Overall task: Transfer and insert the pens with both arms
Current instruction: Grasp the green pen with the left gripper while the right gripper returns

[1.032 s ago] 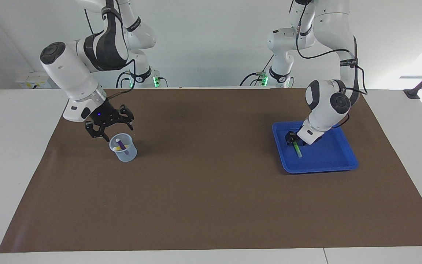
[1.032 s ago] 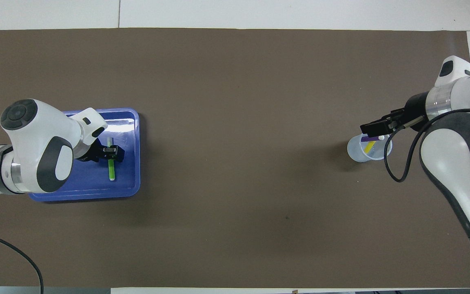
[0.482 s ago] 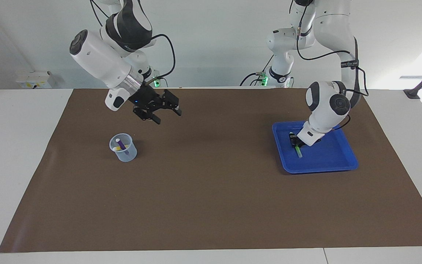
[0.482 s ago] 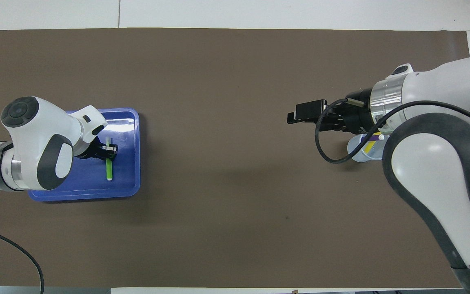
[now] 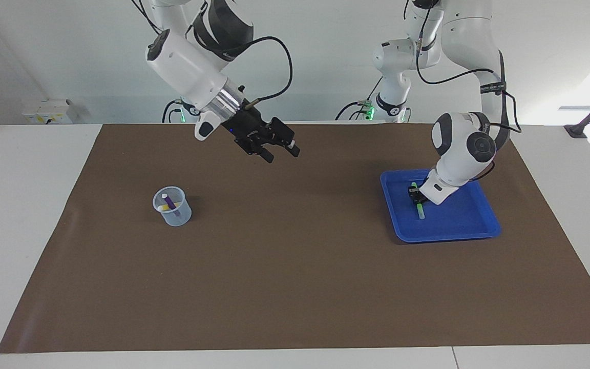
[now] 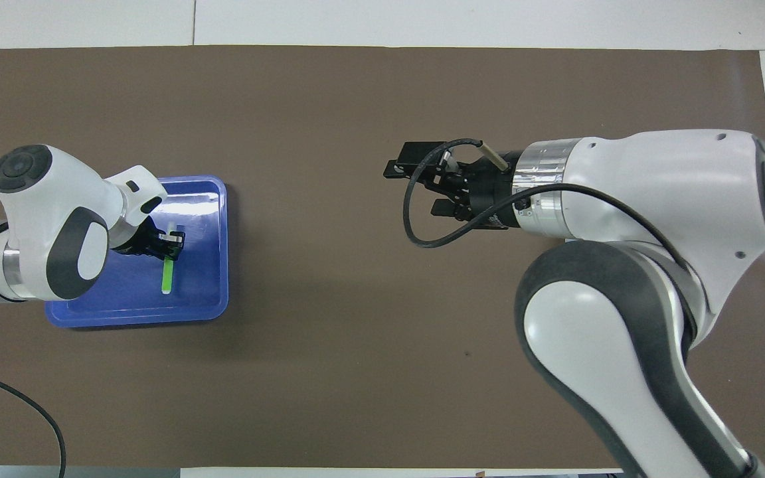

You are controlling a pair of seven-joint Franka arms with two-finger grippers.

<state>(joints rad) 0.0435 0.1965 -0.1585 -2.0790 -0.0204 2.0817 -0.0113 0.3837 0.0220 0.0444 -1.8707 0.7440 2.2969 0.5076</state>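
Brown matting covers the middle of a white table, with a pale wall at the robots' end. Toward the left arm's end lies a blue tray, and the left gripper is down inside it with its fingers closed on the green pen; the pen slants a little, and its lower tip is at or just above the tray floor, though I cannot tell whether it touches. In the overhead view the same pen points out of the gripper toward the robots. Toward the right arm's end a clear cup stands on the mat, holding the purple pen and the yellow pen, both leaning inside it. The right gripper hangs in the air over bare mat near the table's middle, its jaws spread wide and holding nothing.
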